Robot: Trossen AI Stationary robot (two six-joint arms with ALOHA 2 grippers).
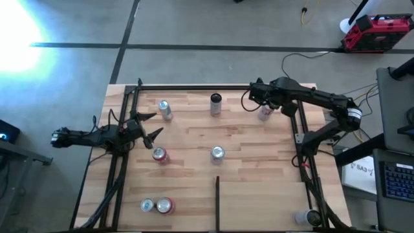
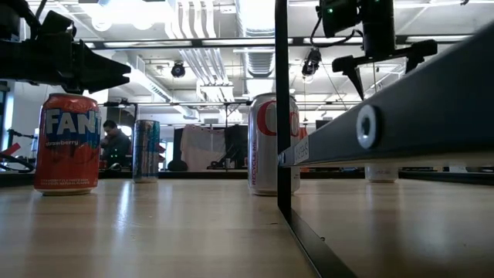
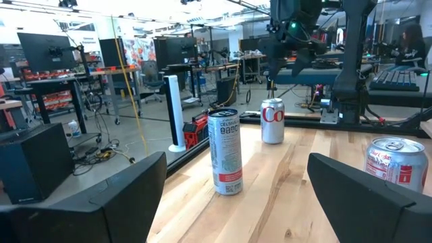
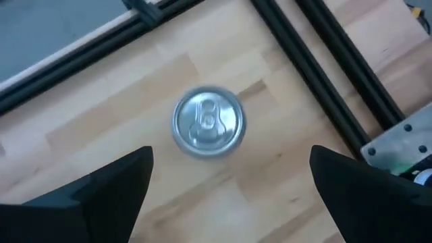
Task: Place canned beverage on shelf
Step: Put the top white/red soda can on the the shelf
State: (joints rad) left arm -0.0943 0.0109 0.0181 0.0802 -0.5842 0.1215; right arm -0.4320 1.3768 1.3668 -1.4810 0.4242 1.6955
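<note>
right gripper points straight down, fingers spread wide, empty, above an upright can on the shelf.

Most cans spaced well apart on shelf; wide lanes between. Divider strip splits near edge.

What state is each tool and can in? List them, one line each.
right tool: open, hanging above the corner can
corner can: upright on the shelf, not gripped
left tool: open, empty, at the shelf's left side
tall can: upright
Fanta can: upright
</note>
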